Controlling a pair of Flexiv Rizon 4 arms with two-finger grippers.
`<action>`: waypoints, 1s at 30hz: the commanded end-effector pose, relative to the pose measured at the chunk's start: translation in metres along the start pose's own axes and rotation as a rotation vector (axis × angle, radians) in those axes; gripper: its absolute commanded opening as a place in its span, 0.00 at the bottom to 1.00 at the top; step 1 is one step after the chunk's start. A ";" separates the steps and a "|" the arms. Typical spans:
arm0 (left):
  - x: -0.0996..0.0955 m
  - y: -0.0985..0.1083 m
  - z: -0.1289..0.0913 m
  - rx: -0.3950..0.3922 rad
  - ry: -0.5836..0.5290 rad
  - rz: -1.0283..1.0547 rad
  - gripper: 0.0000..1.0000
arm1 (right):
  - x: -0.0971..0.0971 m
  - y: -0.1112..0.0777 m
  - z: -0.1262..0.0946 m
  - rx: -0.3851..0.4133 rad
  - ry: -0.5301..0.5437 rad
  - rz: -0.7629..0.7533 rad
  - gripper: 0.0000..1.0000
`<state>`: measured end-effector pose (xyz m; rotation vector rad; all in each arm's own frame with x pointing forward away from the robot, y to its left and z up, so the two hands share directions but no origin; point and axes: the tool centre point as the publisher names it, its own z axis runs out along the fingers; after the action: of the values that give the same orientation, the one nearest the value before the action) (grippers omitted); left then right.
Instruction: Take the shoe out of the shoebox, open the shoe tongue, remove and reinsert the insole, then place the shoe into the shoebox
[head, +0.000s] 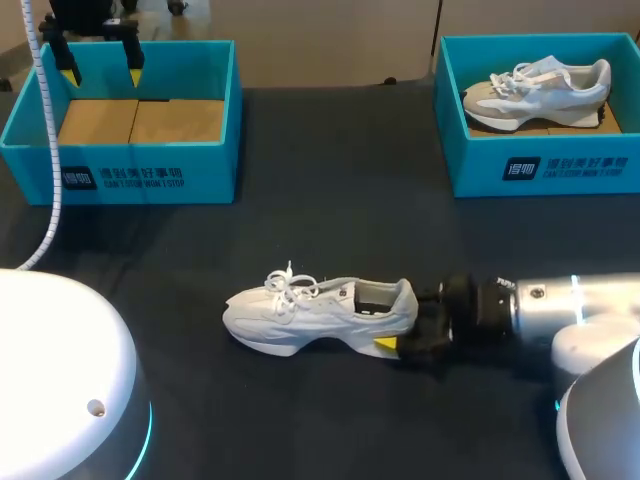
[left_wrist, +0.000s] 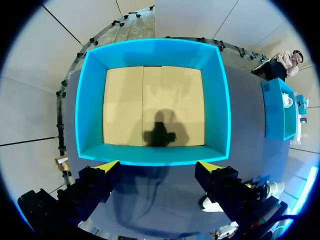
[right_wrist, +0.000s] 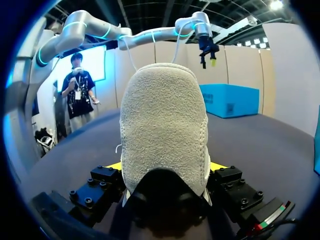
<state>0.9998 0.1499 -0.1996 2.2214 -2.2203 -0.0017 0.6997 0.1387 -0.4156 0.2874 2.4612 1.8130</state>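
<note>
Black table (head: 330, 170). Left shoebox (head: 150, 175), blue, cardboard floor showing. Right shoebox (head: 540, 165), blue, holds a grey-white sneaker (head: 540, 88). White sneaker (head: 320, 312) sits mid-table on its sole, outside both boxes. Right gripper (head: 405, 320) clamps its heel. Left gripper (head: 101, 70) spread wide above left shoebox.

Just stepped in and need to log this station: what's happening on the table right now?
The right claw is shut on the heel of a white sneaker, which stands on its sole in the middle of the table, outside both boxes. The left claw hangs open above the empty left shoebox, holding nothing. A second sneaker sits in the right shoebox. Whether the insole is in place cannot be told.
</note>
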 end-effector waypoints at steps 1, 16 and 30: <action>0.000 0.000 0.000 0.001 0.000 0.000 1.00 | -0.009 0.005 -0.015 0.021 0.086 -0.008 0.00; 0.000 0.000 0.000 0.001 0.000 0.000 1.00 | -0.014 0.000 -0.032 0.039 0.114 -0.016 0.00; 0.000 0.000 0.000 0.001 0.000 0.000 1.00 | -0.011 -0.005 -0.026 0.027 0.102 -0.046 0.00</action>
<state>0.9998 0.1499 -0.1996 2.2214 -2.2203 -0.0017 0.7073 0.1068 -0.4113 0.1442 2.5443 1.8242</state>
